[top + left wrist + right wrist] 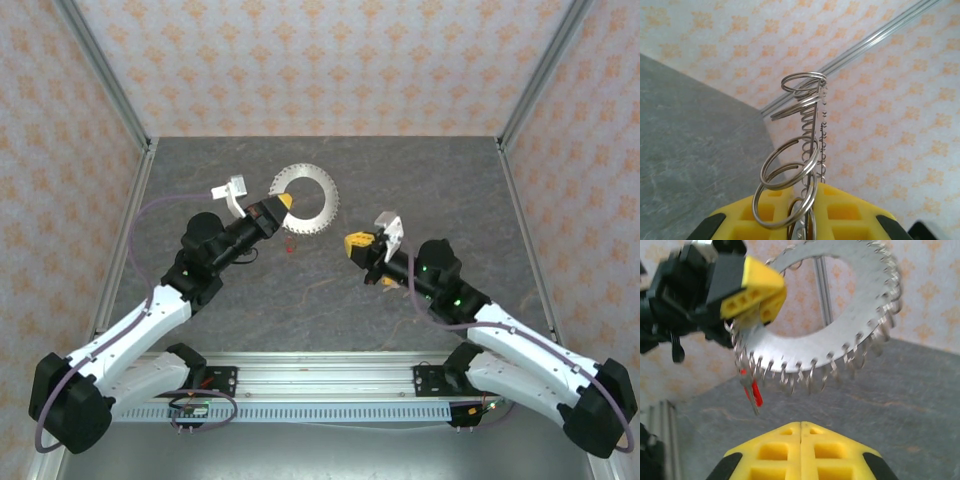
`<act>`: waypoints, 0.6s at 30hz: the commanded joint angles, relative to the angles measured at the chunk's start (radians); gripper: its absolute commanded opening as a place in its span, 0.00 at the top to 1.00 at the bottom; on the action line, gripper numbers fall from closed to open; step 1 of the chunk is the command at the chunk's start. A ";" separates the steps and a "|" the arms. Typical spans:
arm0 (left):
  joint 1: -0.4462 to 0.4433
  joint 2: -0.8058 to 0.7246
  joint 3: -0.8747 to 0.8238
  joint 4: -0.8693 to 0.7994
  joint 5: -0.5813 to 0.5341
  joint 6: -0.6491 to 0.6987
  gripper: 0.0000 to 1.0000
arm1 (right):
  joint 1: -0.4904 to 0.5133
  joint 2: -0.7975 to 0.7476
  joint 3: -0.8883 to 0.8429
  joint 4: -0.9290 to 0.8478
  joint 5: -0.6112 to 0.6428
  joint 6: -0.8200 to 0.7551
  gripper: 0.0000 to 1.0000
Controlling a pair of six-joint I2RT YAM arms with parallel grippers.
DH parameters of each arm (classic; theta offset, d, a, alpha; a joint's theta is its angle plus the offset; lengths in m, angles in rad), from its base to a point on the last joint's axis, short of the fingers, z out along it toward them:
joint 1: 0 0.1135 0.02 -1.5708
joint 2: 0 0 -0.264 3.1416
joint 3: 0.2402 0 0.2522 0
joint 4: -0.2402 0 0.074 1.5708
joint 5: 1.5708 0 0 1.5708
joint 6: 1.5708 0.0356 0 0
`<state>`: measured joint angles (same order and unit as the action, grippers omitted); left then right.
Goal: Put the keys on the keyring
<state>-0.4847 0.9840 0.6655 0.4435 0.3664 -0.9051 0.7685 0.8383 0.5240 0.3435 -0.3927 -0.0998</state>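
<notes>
Your left gripper (pixel 283 205) clamped on the rim of the wide silver metal keyring (pixel 326 195), lifted off the grey table (pixel 420 180), small red-headed key (pixel 756 392) dangling from its rim, your right gripper (pixel 352 243) closed tight and empty nearby

- Top external: fixed, high above and on the near side of the keyring (pixel 328 205), looking steeply down; the ring sits mid-frame, small and distant.
- Left wrist: hard up against the keyring (pixel 810 120), seen edge-on, with the patterned wall (pixel 900 100) beyond it.
- Right wrist: close, just below the keyring (pixel 870 305), tilted up at its flat face.
- Overlap: all three views share the keyring; top external and right wrist share the left gripper (pixel 757 297) at its rim.
</notes>
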 commanded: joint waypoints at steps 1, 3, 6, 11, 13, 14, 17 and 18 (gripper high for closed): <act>-0.009 0.002 -0.027 0.183 -0.040 -0.057 1.00 | 0.083 0.003 -0.016 0.149 0.145 -0.281 0.94; -0.014 0.011 -0.034 0.223 -0.042 -0.071 1.00 | 0.136 0.021 -0.015 0.166 0.193 -0.357 0.93; -0.016 0.032 -0.031 0.258 -0.027 -0.078 1.00 | 0.189 0.064 -0.019 0.219 0.239 -0.444 0.91; -0.020 0.088 -0.030 0.341 -0.004 -0.109 1.00 | 0.206 0.143 0.003 0.290 0.228 -0.454 0.89; -0.020 0.104 -0.029 0.371 -0.002 -0.119 1.00 | 0.206 0.171 0.002 0.336 0.228 -0.436 0.87; -0.022 0.110 -0.028 0.381 0.001 -0.120 1.00 | 0.207 0.183 -0.003 0.367 0.227 -0.433 0.86; -0.022 0.125 -0.022 0.405 0.014 -0.124 1.00 | 0.207 0.207 0.008 0.385 0.229 -0.437 0.85; -0.022 0.127 -0.022 0.404 0.015 -0.126 1.00 | 0.207 0.211 0.011 0.388 0.226 -0.435 0.85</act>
<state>-0.4976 1.1156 0.6312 0.7292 0.3607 -1.0138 0.9665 1.0431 0.5083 0.6407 -0.1749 -0.5198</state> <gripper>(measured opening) 0.130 0.145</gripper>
